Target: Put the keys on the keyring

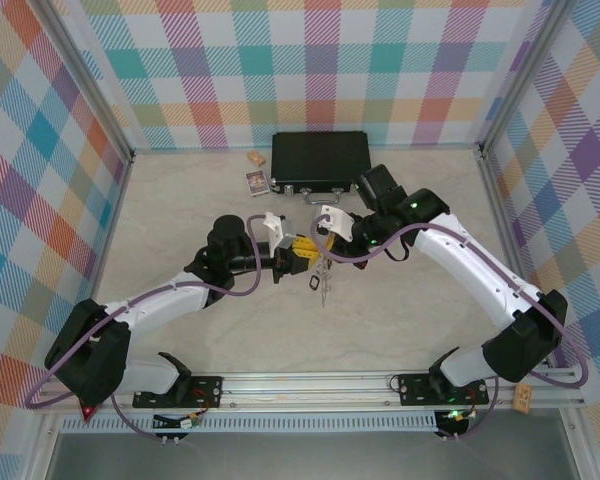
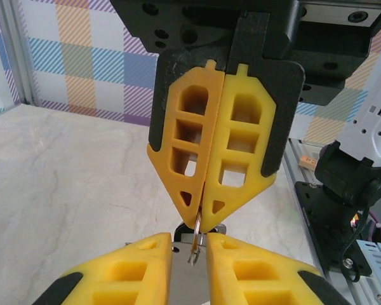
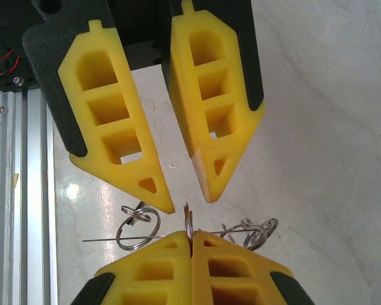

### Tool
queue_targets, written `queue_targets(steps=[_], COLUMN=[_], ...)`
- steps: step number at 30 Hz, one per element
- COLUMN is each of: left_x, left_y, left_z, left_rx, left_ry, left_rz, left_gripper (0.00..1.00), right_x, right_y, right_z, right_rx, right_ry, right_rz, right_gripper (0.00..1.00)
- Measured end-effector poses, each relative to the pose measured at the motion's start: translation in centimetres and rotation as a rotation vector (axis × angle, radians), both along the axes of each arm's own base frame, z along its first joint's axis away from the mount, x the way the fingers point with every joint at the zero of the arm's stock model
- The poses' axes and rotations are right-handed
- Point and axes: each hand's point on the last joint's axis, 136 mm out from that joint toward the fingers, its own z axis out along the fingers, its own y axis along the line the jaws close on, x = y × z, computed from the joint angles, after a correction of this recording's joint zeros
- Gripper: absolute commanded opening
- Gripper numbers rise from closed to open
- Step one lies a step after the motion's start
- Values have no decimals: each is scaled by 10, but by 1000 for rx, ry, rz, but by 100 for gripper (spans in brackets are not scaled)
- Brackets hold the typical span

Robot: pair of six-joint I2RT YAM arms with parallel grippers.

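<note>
Keyring [image 3: 188, 217] pinched by closed right fingers [image 3: 153, 267]; left fingers [image 3: 114, 127] slightly parted either side; black case [image 1: 320, 160] behind.

My left tool [image 2: 190, 244] and right tool [image 3: 190, 236] meet nose to nose over the middle of the worktop [image 1: 180, 210], so each blocks the other's way straight ahead. My right tool is pinched tight on the thin ring [image 3: 188, 219]. Its loops [image 3: 138, 223] stick out to both sides just under my left tool, whose fingers stand only a narrow slit apart. Beyond us the black case [image 1: 320, 160] bars the far edge, with two small cards [image 1: 257, 183] just left of it. The worktop lies bare to the left, right and near side of us. Checked walls [image 1: 40, 170] close three sides, and a rail [image 1: 310, 385] runs along the near edge.
</note>
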Motion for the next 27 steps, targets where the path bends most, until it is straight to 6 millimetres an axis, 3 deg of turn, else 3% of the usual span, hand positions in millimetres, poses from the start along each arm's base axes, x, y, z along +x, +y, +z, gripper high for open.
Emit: queue_targets(steps=[24,27], left_x=[-3,-4], left_y=[-6,-7], left_z=[-1,-2], left_rx=[1,2], left_ry=[15,17], left_rz=[-44,-55], left_gripper=[17,0], right_x=[-4,-3], right_y=[4,3], right_z=[2,1], right_rx=[15,10], right_ry=[7,3], right_rz=[17,13], right_gripper=[0,0])
